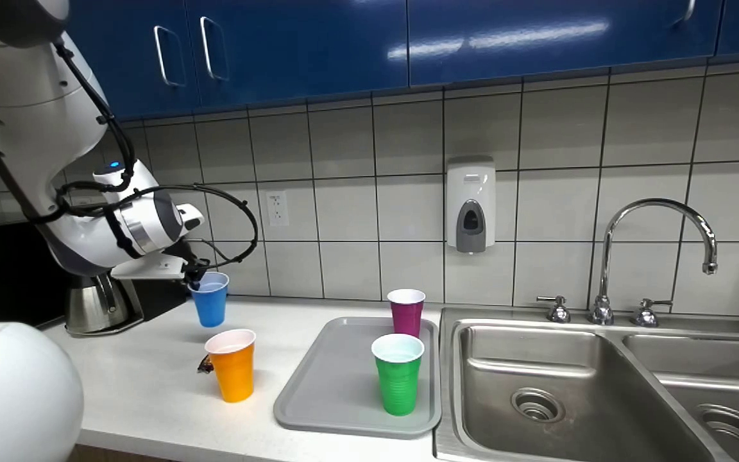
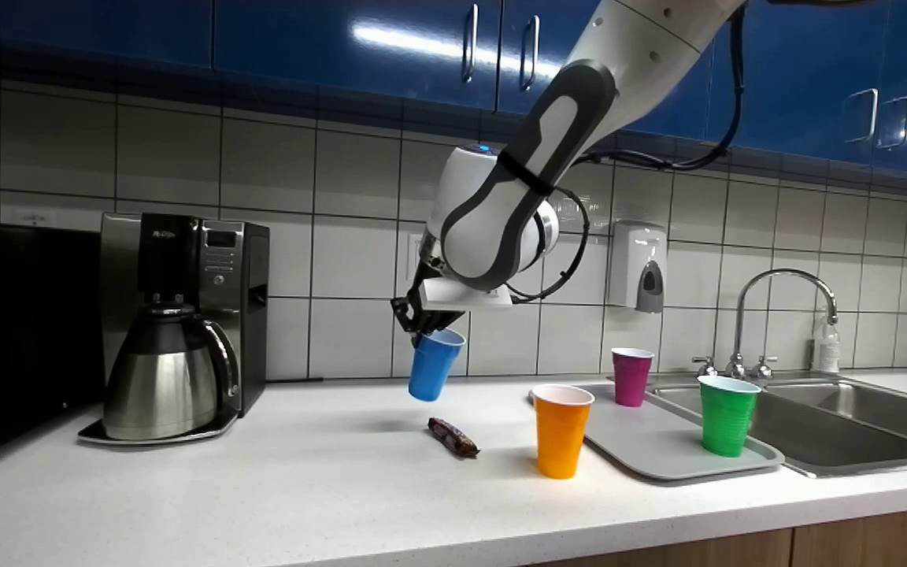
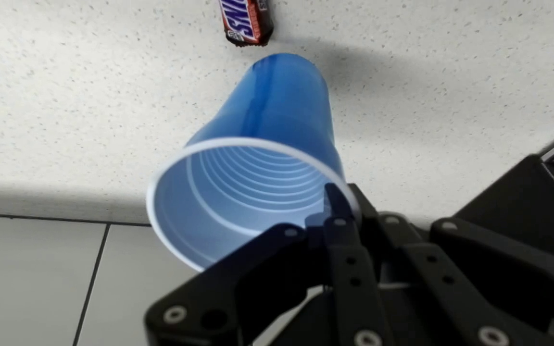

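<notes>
Pinching the blue cup point(image 3: 282, 105) at its rim, the fingers point(image 3: 340, 235) are closed to the thickness of the cup wall, one tip inside and one outside. The cup is held tilted and raised off the bench point(image 2: 304, 488). Its body is a tapered, glossy shell with a white lip and a pale, ring-ribbed interior. A wrapped candy bar point(image 2: 453, 438) lies on the speckled bench surface near it. An orange cup point(image 2: 560, 437) stands upright near a round-cornered gray tray point(image 1: 331, 385) bearing a purple cup point(image 1: 407, 317) and a green cup point(image 1: 398, 385).
</notes>
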Robot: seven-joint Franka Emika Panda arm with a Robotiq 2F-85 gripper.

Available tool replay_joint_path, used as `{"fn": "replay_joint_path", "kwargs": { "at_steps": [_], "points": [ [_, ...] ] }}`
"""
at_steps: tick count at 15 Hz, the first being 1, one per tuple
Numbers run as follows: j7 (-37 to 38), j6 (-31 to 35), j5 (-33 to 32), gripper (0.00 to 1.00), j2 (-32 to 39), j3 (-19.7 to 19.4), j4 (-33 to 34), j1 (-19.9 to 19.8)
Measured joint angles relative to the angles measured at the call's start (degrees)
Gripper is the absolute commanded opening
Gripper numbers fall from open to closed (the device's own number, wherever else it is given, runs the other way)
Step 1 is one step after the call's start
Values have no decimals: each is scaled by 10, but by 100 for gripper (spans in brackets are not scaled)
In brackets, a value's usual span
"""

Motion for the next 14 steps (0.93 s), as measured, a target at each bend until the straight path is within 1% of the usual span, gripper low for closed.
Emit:
{"fn": "replay_joint_path", "kwargs": {
  "at_steps": [5,7,11,14],
  "points": [
    [-3,-13,35,1,0,22,0,-2],
    [-14,-23,58,1,0,40,0,-10],
    [-39,-42,88,1,0,96,0,-51],
    [-47,-54,90,1,0,122,0,-74]
  ]
}}
